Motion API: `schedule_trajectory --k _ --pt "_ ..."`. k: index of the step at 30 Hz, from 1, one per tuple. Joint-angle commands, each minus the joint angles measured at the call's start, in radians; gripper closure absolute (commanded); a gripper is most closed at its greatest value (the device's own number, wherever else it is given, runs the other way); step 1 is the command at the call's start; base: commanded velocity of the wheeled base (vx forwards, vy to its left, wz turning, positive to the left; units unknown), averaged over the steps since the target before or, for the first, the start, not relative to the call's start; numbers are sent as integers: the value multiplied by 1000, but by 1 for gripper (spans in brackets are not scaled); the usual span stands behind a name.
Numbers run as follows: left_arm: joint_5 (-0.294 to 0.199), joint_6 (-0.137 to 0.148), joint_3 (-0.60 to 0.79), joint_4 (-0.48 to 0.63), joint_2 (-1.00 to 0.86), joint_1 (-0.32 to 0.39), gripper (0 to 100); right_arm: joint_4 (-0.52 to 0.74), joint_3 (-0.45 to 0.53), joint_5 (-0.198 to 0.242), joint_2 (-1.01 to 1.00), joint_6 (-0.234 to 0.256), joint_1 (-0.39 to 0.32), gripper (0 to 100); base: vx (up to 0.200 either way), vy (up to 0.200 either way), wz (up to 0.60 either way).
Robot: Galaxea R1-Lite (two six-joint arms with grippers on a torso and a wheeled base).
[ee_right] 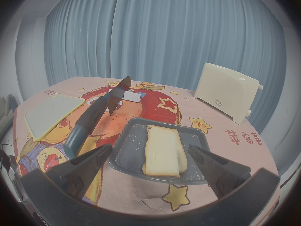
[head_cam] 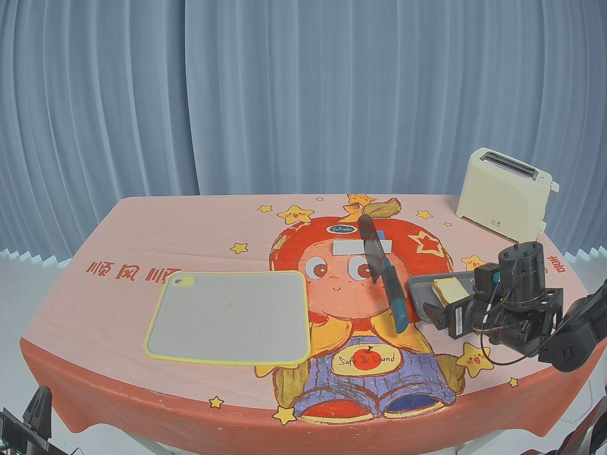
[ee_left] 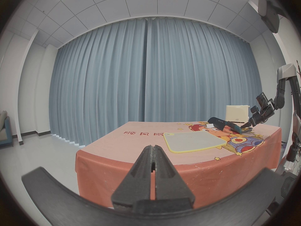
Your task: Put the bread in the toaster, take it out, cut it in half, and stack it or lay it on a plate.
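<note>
So, step: last one by my read. The bread is already cut and stacked, and backing away comes next.
bread [ee_right: 163,151]: pale halves, overlapped, lying flat in the grey tray [ee_right: 131,148] near the counter's [head_cam: 126,235] right edge, toward the near side.
right tool [ee_right: 149,149]: jaws wide apart, holding nothing. It sits low, just short of the tray's near rim, with one finger either side of the bread's line. Looks set to back away from the bread.
left tool [ee_left: 153,149]: jaws pressed together, nothing between them, off the counter beyond its near-left corner. Probably out of the way after the cut.
toaster [head_cam: 506,194]: far-right corner, slot up. Same side as the bread, so a short carry for the right arm.
knife [head_cam: 382,273]: middle of the counter, blade propped on a small white block [head_cam: 348,246], handle toward the near edge. The prop likely tilts it so fingers get a better hold on the handle.
cutting board [head_cam: 231,317]: left half, by the near edge, well apart from the tray. Left from the halving.
risk: with the halves overlapped, a brush while backing away may drag one. Soft bread needs light pressure.
</note>
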Motion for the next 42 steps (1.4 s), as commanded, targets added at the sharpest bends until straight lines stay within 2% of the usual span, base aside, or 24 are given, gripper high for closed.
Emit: schedule_trajectory --k 1,15,23,27,28,34,37,42 --pt "0 0 18 0 -1 0 100 0 1 0 -5 0 2 0 0 0 0" --pt "3 -3 18 -2 -1 0 100 -2 1 0 -28 3 -17 0 0 0 0" --pt "3 -2 18 -2 -1 0 100 -129 26 0 -24 3 -60 0 0 0 0" --pt "2 0 18 -2 -1 0 100 -194 55 0 -28 -1 -101 0 0 0 0" --pt "2 0 18 -2 -1 0 100 -254 57 0 -33 -3 -138 0 0 0 0" --pt "2 0 18 -2 -1 0 100 -427 73 3 -77 -27 -259 0 0 0 0" --pt "2 0 18 -2 -1 0 100 -467 118 13 -131 -30 -290 0 0 0 0" --pt "-1 0 18 -2 -1 0 100 -482 287 17 -366 -61 -380 0 0 0 0"
